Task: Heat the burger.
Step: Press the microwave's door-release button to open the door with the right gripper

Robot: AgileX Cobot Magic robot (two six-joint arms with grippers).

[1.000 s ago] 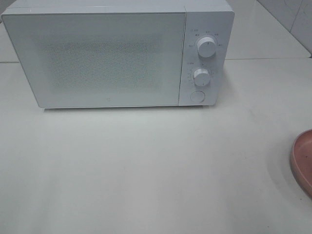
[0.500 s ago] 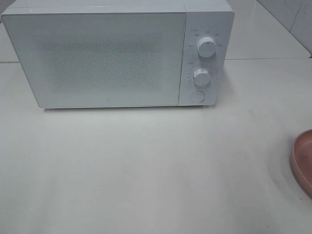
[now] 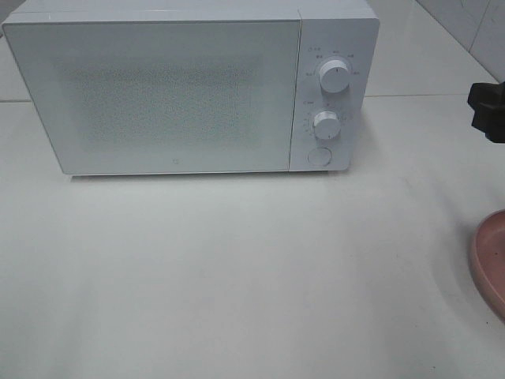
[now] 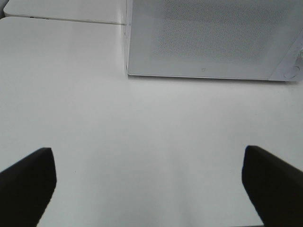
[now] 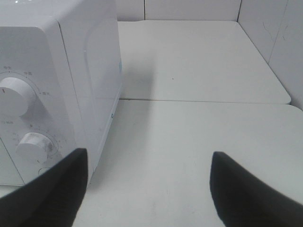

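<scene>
The burger is out of view in every frame. A white microwave (image 3: 158, 95) stands at the back of the table with its door shut; it also shows in the left wrist view (image 4: 208, 38) and the right wrist view (image 5: 90, 71). My left gripper (image 4: 149, 184) is open and empty over bare table in front of the microwave's left corner. My right gripper (image 5: 147, 189) is open and empty to the right of the microwave's control panel. A black part of the right arm (image 3: 488, 110) shows at the right edge of the high view.
The microwave's panel has an upper knob (image 3: 334, 76), a lower knob (image 3: 324, 122) and a round button (image 3: 319, 155). A pink round plate (image 3: 491, 260) lies at the right edge, partly cut off. A tiled wall rises at the far right.
A black part of the right arm has come into the high view at the right edge. The microwave and the pink plate have not moved.
</scene>
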